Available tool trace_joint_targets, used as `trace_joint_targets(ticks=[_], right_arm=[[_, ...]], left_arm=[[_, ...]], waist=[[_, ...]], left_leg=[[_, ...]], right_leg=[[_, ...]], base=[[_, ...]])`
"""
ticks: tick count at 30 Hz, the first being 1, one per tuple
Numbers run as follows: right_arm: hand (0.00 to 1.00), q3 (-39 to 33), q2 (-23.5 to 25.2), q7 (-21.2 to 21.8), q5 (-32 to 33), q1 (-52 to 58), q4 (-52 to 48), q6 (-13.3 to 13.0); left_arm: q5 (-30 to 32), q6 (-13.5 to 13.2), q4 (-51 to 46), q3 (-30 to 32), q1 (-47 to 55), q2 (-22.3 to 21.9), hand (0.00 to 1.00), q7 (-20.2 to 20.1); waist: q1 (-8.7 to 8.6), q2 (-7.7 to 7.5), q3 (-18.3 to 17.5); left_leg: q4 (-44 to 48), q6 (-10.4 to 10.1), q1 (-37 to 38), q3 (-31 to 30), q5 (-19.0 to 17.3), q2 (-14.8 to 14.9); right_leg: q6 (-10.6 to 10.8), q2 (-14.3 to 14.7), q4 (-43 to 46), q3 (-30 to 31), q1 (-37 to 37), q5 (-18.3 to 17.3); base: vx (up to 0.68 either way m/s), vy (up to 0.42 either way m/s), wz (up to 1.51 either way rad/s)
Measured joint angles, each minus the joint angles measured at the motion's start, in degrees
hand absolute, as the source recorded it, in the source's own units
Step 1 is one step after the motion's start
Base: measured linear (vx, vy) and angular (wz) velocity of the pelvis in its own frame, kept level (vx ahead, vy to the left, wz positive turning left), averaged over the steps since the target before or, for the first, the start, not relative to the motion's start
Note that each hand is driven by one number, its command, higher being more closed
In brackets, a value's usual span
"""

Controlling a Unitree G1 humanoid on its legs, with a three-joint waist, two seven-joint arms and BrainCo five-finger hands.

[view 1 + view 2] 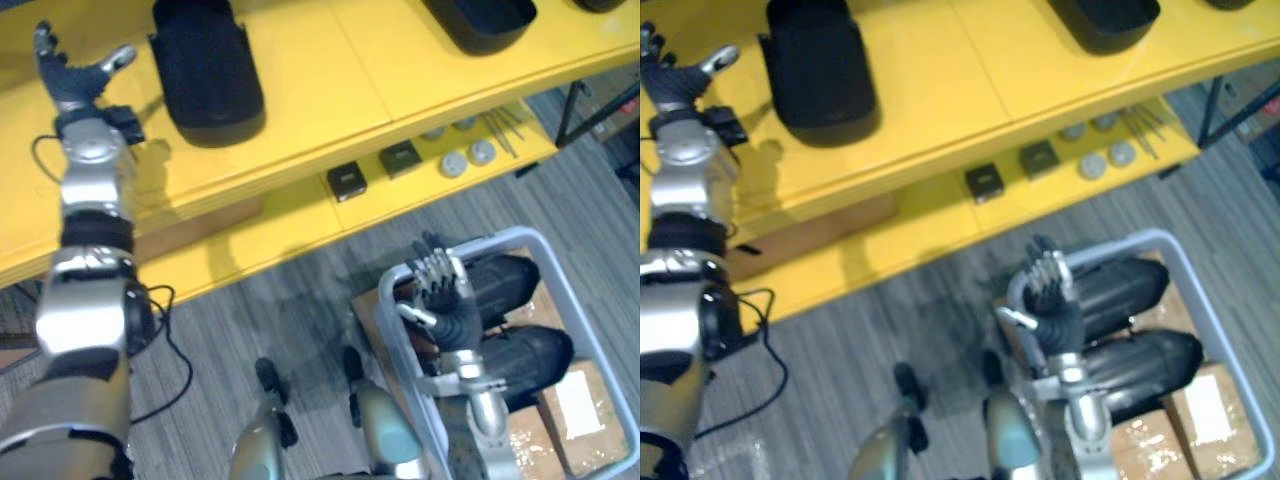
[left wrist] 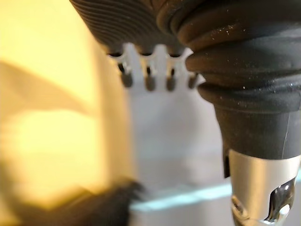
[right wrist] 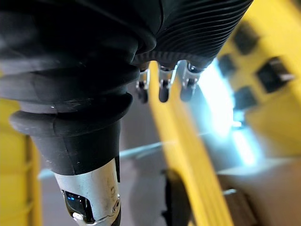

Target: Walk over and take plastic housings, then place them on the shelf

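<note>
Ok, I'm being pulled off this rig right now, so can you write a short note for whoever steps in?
Left hand: open, empty, over the yellow shelf, beside a black housing lying on it.
Right hand: open, empty, over the grey bin.
Done: that housing and a second housing lie on the shelf's top board.
Left: an upper housing and a lower housing lie in the bin; take each and place it on the shelf.
</note>
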Motion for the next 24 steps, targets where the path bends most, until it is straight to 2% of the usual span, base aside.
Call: trace_joint_targets(ticks=[2, 4, 7, 9, 10, 11, 14, 15, 18, 19, 21, 23, 24], right_arm=[[0.00, -2.23, -0.59, -2.78, -5.88, -4.81, -0.05, -0.12], [0.00, -4.61, -1.61, -6.33, -11.18, -11.65, 0.21, -0.47], [0.00, -5.62, -4.35, -9.66, -16.64, -19.47, 1.77, -1.70], [0.00, -5.72, -5.86, -10.80, -19.42, -22.98, 4.25, -1.69], [0.00, -5.72, -6.17, -11.13, -19.93, -23.36, 4.86, -1.67], [0.00, -5.57, -6.44, -11.13, -21.71, -23.74, 5.91, -1.66], [0.00, -5.17, -6.69, -11.08, -23.27, -23.95, 6.56, -1.65], [0.00, -5.15, -7.49, -10.90, -24.35, -23.96, 6.77, -1.65], [0.00, -3.78, -10.30, -9.99, -26.01, -24.45, 8.89, -1.65], [1.00, -2.29, -11.97, -9.42, -27.08, -24.54, 9.77, -1.63], [1.00, -0.04, -13.80, -7.50, -26.95, -24.84, 10.42, -1.70], [1.00, 1.46, -13.99, -5.42, -25.86, -24.92, 12.38, -1.98], [1.00, 1.46, -13.97, -5.00, -24.69, -24.89, 13.03, -2.07]], left_arm=[[3.63, -2.42, -15.74, 0.25, 14.04, -8.11, 0.00, 1.61], [7.83, -3.90, -26.14, 0.40, 26.82, -14.54, 0.00, 3.06], [12.89, -4.80, -37.41, 1.48, 40.99, -19.26, 0.00, 3.49], [16.21, -7.03, -42.90, 3.35, 48.93, -20.44, 0.00, 3.34], [17.25, -7.63, -43.84, 4.04, 50.74, -20.60, 0.00, 3.30], [19.49, -8.99, -46.06, 5.88, 55.79, -21.45, 0.00, 3.28], [20.30, -10.59, -46.77, 6.93, 62.77, -21.67, 0.00, 2.86], [20.34, -10.68, -46.22, 7.13, 67.31, -22.29, 0.00, 1.92], [20.26, -10.69, -42.04, 6.96, 72.49, -23.77, 0.00, 0.02], [20.00, -10.74, -38.33, 6.28, 74.01, -23.39, 0.00, -1.88], [20.36, -10.71, -30.52, 5.18, 74.66, -23.25, 0.00, -5.19], [20.35, -10.60, -19.80, 3.10, 75.54, -22.77, 0.00, -9.53], [20.36, -10.52, -17.43, 2.51, 75.56, -22.77, 0.00, -10.51]], waist=[[0.79, 1.38, -3.21], [3.05, 2.76, -4.97], [5.72, 4.80, -7.75], [7.92, 5.66, -9.43], [8.40, 5.67, -9.82], [9.67, 5.57, -11.20], [10.39, 4.93, -12.32], [11.17, 4.34, -12.72], [12.33, 3.35, -13.30], [12.54, 2.96, -13.61], [13.17, 2.70, -13.55], [13.23, 2.59, -13.60], [13.24, 2.52, -13.54]], left_leg=[[-0.02, 0.00, 0.43, -2.06, 0.00, -0.23], [-0.04, -0.07, 1.95, -3.58, -0.06, -0.33], [-0.06, -0.42, 1.98, -6.53, -0.38, -0.43], [-0.06, -0.56, 2.32, -9.15, -0.58, -0.81], [-0.06, -0.43, 2.53, -9.58, -0.67, -1.00], [-0.07, -0.36, 2.79, -11.48, -0.72, -1.61], [-0.07, -0.36, 2.73, -12.74, -0.72, -2.16], [-0.07, -0.36, 2.68, -13.95, -0.72, -2.64], [-0.07, -0.36, 2.28, -14.75, -0.72, -3.19], [-0.07, -0.35, 1.82, -15.50, -0.71, -3.44], [-0.06, -0.36, 1.34, -15.55, -0.66, -3.45], [-0.06, 0.03, 0.41, -15.59, 0.30, -3.33], [-0.06, 0.00, 0.07, -15.59, 0.37, -3.31]], right_leg=[[0.06, -0.15, -1.43, -1.60, 1.95, -0.04], [0.14, -0.48, -2.49, -3.30, 4.82, -0.13], [0.24, -0.66, -3.23, -6.45, 6.90, -0.37], [0.43, -1.00, -3.99, -9.31, 9.03, -0.56], [0.57, -1.15, -4.14, -10.11, 9.76, -0.78], [0.74, -1.48, -4.92, -12.42, 11.74, -1.07], [0.78, -1.91, -5.87, -15.07, 13.40, -1.33], [1.09, -2.08, -6.35, -16.34, 13.88, -1.58], [1.41, -2.10, -6.90, -17.64, 14.64, -1.79], [1.42, -2.11, -7.14, -18.20, 14.71, -1.80], [1.46, -2.08, -7.14, -18.40, 14.47, -1.83], [1.62, -2.10, -6.90, -18.39, 13.63, -1.93], [1.62, -2.12, -6.89, -18.39, 13.31, -1.93]], base=[[0.10, -0.017, 0.38], [0.05, 0.008, 0.45], [-0.01, 0.006, 0.52], [-0.03, 0.022, 0.60], [-0.03, 0.041, 0.84], [-0.02, 0.039, 0.68], [-0.01, 0.031, 0.56], [-0.03, 0.030, 0.56], [-0.01, 0.012, 0.35], [0.01, 0.010, 0.29], [0.01, 0.003, 0.16], [0.03, -0.009, 0.02], [0.05, -0.013, 0.00]])
